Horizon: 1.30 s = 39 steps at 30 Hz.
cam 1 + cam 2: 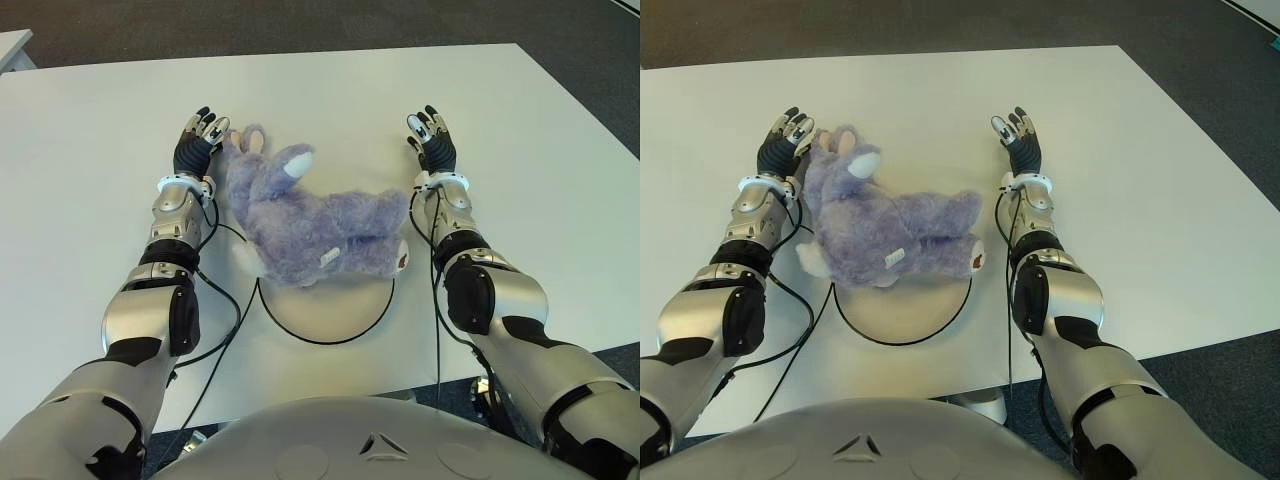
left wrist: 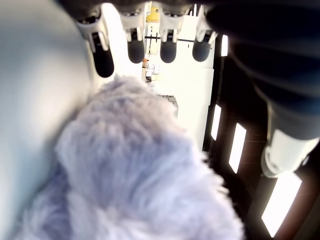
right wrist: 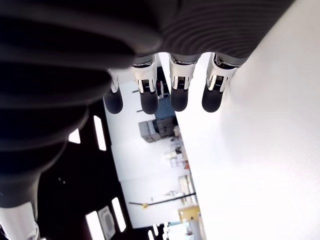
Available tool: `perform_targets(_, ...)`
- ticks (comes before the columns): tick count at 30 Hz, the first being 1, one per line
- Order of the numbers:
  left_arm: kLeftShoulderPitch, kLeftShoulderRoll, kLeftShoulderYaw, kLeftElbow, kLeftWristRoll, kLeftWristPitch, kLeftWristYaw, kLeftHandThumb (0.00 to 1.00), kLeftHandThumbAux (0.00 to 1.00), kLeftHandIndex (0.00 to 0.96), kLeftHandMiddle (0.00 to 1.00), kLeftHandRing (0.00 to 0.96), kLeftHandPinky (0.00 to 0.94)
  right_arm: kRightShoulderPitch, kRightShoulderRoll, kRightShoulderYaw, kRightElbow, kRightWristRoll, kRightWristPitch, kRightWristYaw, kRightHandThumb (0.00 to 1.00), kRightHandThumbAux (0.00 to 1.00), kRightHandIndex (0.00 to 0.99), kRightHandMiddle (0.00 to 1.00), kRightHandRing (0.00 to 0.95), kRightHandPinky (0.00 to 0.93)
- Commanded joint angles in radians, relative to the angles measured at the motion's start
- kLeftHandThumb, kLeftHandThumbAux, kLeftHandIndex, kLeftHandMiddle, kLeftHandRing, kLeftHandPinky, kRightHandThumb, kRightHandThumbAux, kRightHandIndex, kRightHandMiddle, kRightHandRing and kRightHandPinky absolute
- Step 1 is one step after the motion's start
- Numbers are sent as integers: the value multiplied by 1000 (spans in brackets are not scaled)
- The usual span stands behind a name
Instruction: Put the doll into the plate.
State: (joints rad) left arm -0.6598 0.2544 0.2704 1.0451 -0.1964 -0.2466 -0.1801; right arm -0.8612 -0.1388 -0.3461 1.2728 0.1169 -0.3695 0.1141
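Observation:
A purple plush rabbit doll (image 1: 305,222) lies on its side across the far part of a white plate (image 1: 330,305) with a black rim, its head and ears reaching past the plate toward the left. My left hand (image 1: 198,140) is open with straight fingers, right beside the doll's ears; the fur (image 2: 135,170) fills its wrist view just below the fingertips (image 2: 136,50). My right hand (image 1: 432,138) is open too, out to the right of the doll's feet, holding nothing. Its fingers (image 3: 172,95) hang over bare table.
The white table (image 1: 520,140) spreads wide on all sides of the plate. Black cables (image 1: 222,330) run along both forearms near the plate's rim. Dark carpet (image 1: 600,60) lies beyond the table's far and right edges.

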Motion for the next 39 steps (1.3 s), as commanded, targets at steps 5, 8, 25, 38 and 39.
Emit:
perform_targets(5, 48, -21, -2, 41, 0, 21, -21, 133, 574, 0, 30, 20, 15, 69, 22, 9, 48, -2, 66, -10, 25, 658, 6, 12, 0, 0)
perform_targets(8, 48, -21, -2, 43, 0, 20, -22, 134, 574, 0, 30, 18, 5, 70, 23, 11, 48, -1, 67, -10, 22, 660, 9, 14, 0, 0)
perform_targets(25, 45, -23, 1, 51, -1, 14, -15, 129, 579, 0, 36, 21, 13, 73, 28, 12, 48, 2, 65, -13, 30, 689, 31, 21, 0, 0)
perform_targets(38, 43, -23, 2, 51, -1, 16, -12, 122, 582, 0, 34, 16, 0, 75, 28, 18, 48, -4, 59, -12, 29, 691, 36, 13, 0, 0)
perform_targets(39, 44, -23, 2, 51, -1, 15, -13, 121, 579, 0, 32, 13, 0, 74, 29, 19, 48, -4, 58, -11, 26, 686, 31, 15, 0, 0)
